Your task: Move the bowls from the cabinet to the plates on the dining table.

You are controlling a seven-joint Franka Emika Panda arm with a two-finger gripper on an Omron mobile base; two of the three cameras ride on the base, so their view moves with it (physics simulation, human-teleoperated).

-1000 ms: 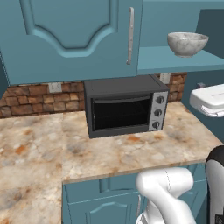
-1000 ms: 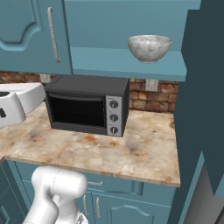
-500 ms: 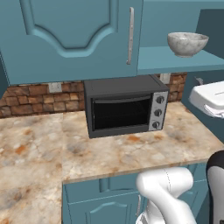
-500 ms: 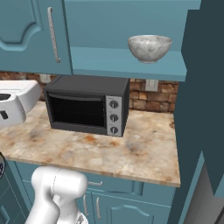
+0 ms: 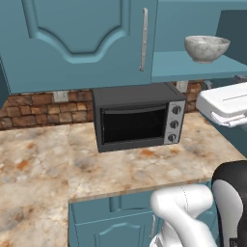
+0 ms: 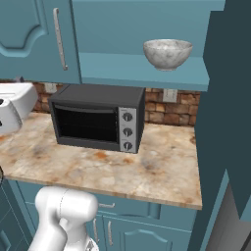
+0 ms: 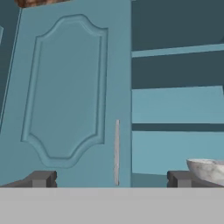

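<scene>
A grey-white marbled bowl (image 5: 206,48) (image 6: 167,53) stands upright on the teal shelf of the cabinet (image 5: 72,43) (image 6: 29,34). The cabinet's right door is swung open and its left door is shut behind a long silver handle (image 5: 144,38). My white hand (image 5: 224,103) (image 6: 12,105) hovers below the shelf, short of it. In the hand view my gripper (image 7: 109,179) is open and empty, facing the shut door, with the bowl (image 7: 208,168) just past the right fingertip (image 7: 179,178). The plates and the dining table are out of view.
A dark toaster oven (image 5: 139,118) (image 6: 98,117) sits against the brick backsplash on a beige marbled counter (image 5: 43,164) (image 6: 162,169) under the cabinet. The opened cabinet door (image 6: 230,98) juts out on the right. Teal base units (image 5: 111,224) stand below the counter.
My hand has risen a little and drifted slightly towards the shelf. The bowl and the cabinet doors have not moved.
</scene>
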